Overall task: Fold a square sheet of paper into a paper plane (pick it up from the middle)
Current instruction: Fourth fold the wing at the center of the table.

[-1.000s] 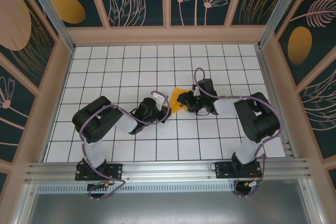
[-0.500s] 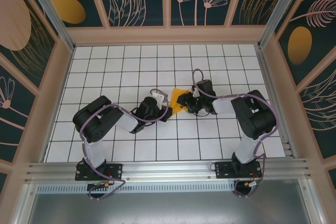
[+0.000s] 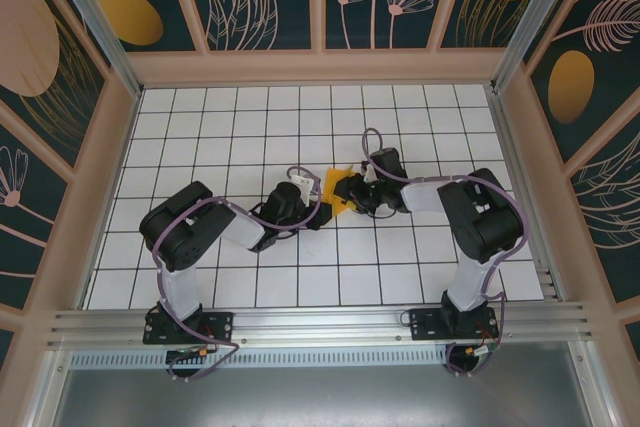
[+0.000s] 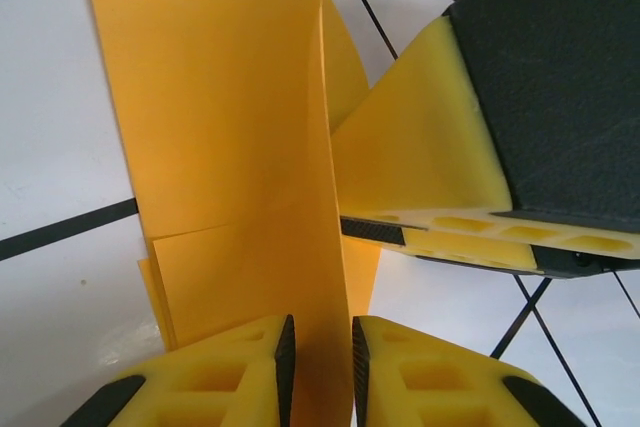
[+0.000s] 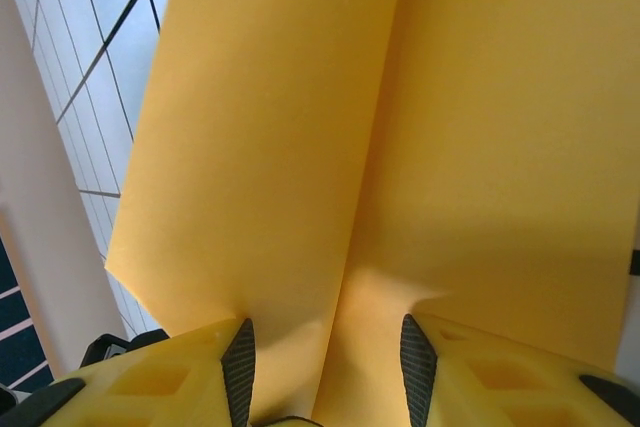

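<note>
Gridded tabletop [image 3: 200, 117] — one folded sheet [image 3: 332, 189] between left and right jaws, both grips unclear.

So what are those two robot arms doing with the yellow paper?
They are folding an orange-yellow sheet of paper into a plane in the middle of the gridded table. The left gripper has a standing flap between its nearly closed fingers. The right gripper straddles a crease from the opposite side, fingers wider apart. The paper is only partly folded, not a plane yet.

Orange-yellow paper [image 4: 230, 147], white black-gridded table [image 3: 250, 127]
</note>
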